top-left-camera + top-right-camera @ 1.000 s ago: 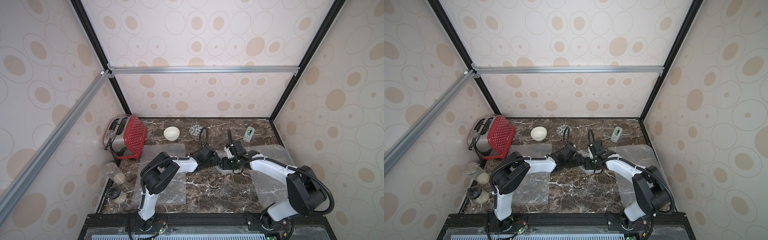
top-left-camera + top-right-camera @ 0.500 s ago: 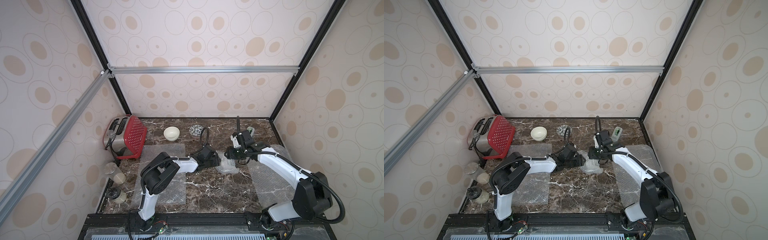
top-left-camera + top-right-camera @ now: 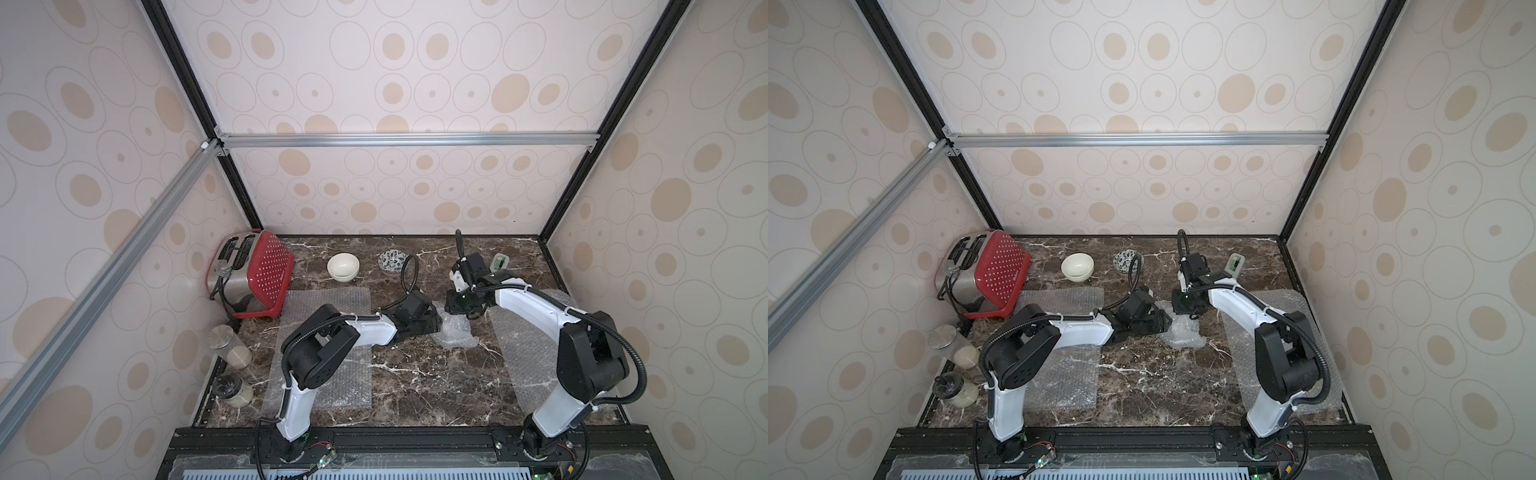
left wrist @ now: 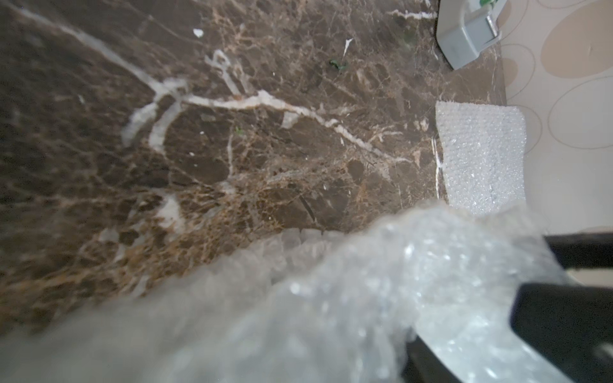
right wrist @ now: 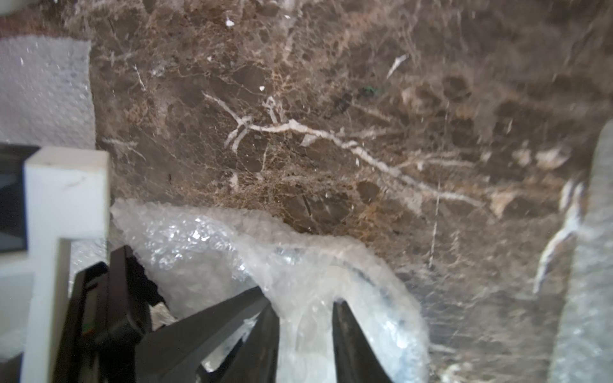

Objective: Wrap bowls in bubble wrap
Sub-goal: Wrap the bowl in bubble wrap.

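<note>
Right wrist view: the right gripper (image 5: 302,308) has its two dark fingers (image 5: 346,345) on either side of a raised fold of the bubble-wrap bundle (image 5: 199,245). Film fills the narrow gap between them, but I cannot tell whether they pinch it.
Inside the film: a dark curved rim (image 5: 365,275) shows through; I cannot tell which bowl it is.
Left wrist view: the left gripper (image 4: 471,328) has its fingers (image 4: 564,318) spread wide, grasping the bundle, with film pressed against both.
Bundle position: in both top views it lies on the marble table (image 3: 415,395), near the middle and slightly toward the back edge (image 3: 455,334) (image 3: 1183,334).
Crowding: the left gripper is against the bundle's left side and the right gripper is over its back side, so the two heads are close together.
Unwrapped bowls: the cream bowl (image 3: 343,267) and the patterned bowl (image 3: 392,262) stand side by side near the back edge, well apart from the bundle.
Flat wrap: the left sheet (image 3: 324,353) lies under the left arm; the right sheet (image 3: 528,361) lies along the right edge.
Left edge: a toaster (image 3: 239,270) with a red perforated tray (image 3: 268,274) leaning on it, and two glass jars (image 3: 230,347) toward the front.
Back right corner: a small white device (image 3: 500,262).
</note>
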`<state>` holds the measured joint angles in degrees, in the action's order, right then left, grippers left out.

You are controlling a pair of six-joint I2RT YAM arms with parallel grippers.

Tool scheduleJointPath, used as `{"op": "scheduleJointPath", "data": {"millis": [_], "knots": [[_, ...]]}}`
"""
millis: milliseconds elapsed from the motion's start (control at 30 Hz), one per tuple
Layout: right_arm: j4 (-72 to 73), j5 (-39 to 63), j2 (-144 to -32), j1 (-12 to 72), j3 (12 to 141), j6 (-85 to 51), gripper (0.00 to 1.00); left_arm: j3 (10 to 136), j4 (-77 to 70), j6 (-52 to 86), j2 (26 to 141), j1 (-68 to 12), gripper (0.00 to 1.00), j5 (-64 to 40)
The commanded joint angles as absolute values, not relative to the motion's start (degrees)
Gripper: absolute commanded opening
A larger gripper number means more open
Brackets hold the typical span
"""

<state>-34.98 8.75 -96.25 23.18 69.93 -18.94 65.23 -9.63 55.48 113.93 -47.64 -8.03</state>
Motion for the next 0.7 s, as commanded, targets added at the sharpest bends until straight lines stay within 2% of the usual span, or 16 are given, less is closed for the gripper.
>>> {"op": "scheduleJointPath", "data": {"millis": [0,100,167,533,567,633,667], "knots": [[-37.68,8.81,-92.01,23.55,67.57,-18.55,0.2,65.69,-2.99,54.82,116.17,-48.63,0.66,-8.48],[-37.88,9.16,-90.04,23.55,66.46,-18.33,0.12,66.13,-2.92,54.76,116.69,-48.6,0.66,-8.7],[-38.63,9.67,-90.15,23.57,66.7,-18.02,0.0,66.26,-2.81,54.77,116.9,-48.61,0.66,-8.73],[-38.95,11.26,-90.28,23.63,66.26,-17.92,0.0,66.21,-2.55,54.68,116.8,-48.6,0.66,-8.79],[-38.38,11.14,-90.44,23.65,66.4,-18.16,0.05,66.38,-2.59,54.68,116.85,-48.6,0.66,-8.79],[-38.54,10.81,-90.7,23.71,67.37,-17.72,0.28,66.48,-2.47,54.67,116.81,-48.6,0.66,-8.91],[-38.5,10.09,-90.67,23.59,67.73,-17.57,0.35,66.46,-2.3,54.68,116.73,-48.6,0.66,-8.95]]}}
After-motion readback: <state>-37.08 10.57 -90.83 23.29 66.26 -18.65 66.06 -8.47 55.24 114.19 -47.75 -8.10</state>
